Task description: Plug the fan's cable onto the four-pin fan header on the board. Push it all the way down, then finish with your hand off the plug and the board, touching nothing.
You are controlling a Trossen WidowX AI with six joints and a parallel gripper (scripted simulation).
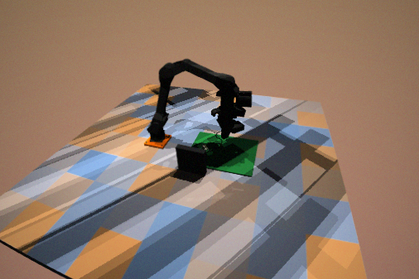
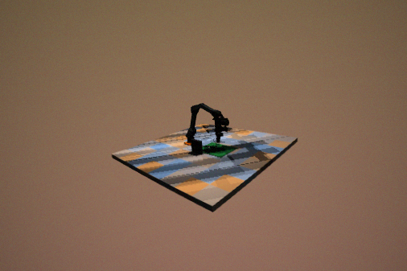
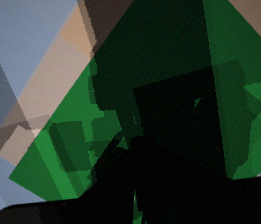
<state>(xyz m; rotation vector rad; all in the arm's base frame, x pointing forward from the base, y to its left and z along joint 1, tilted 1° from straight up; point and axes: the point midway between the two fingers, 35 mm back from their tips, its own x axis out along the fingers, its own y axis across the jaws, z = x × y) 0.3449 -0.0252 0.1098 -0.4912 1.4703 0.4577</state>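
Note:
A green board [image 1: 227, 153] lies flat on the patterned table, with dark parts on it that I cannot tell apart. A black fan [image 1: 190, 162] stands upright at the board's near left edge. My gripper [image 1: 224, 134] points straight down over the board's far left part and is shut on the fan's plug, held a little above the board. A thin cable [image 1: 213, 141] runs from it toward the fan. In the wrist view the board [image 3: 156, 100] fills much of the frame under deep shadow, and the plug and header are too dark to make out. The arm also shows small in the exterior view [image 2: 217, 140].
The arm's base stands on an orange plate [image 1: 157, 141] left of the board. The table edges lie far from the board on all sides.

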